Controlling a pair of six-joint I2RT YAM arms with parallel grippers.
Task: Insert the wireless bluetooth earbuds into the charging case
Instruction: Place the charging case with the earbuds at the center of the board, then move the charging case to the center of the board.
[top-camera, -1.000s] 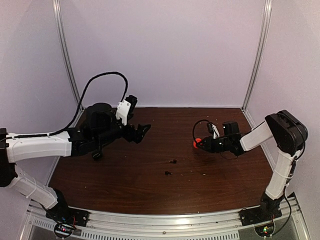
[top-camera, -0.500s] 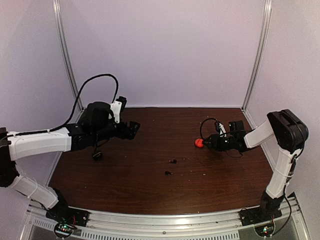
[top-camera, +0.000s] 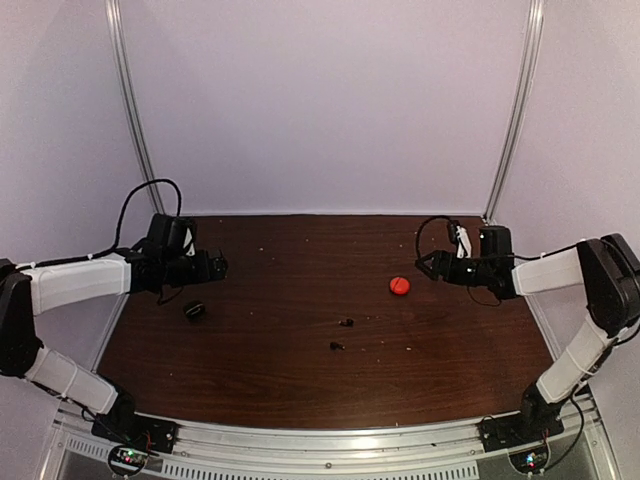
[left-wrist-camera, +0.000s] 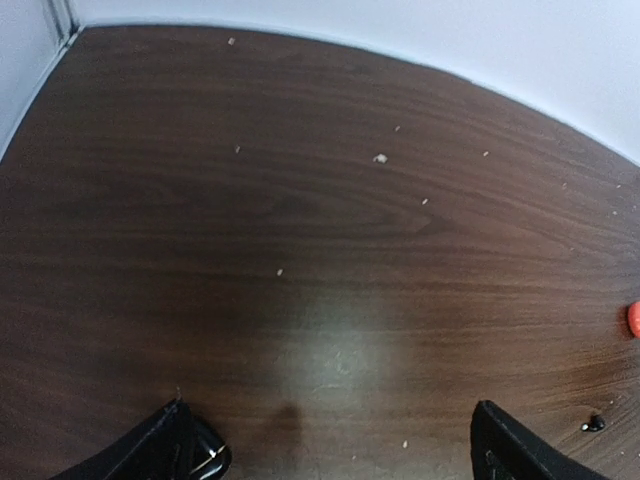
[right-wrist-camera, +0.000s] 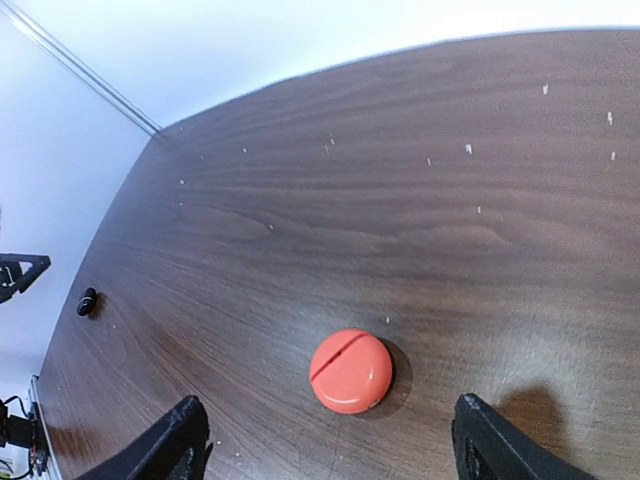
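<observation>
Left end effector (top-camera: 215, 266) and right end effector (top-camera: 425, 266) have pulled back to the 9 and 3 o'clock bench (top-camera: 300, 250) edges, both wide and empty, leaving the red case (top-camera: 400, 286), seemingly shut, at 2 o'clock of two black earbuds (top-camera: 347, 323), so nothing's inserted yet.

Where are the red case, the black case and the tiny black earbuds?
red case (right-wrist-camera: 350, 371): right wrist view, middle of its top.
black case (top-camera: 194, 311): top external view, its centre.
tiny black earbuds (top-camera: 347, 322): top external view, on the farther of the two.
</observation>
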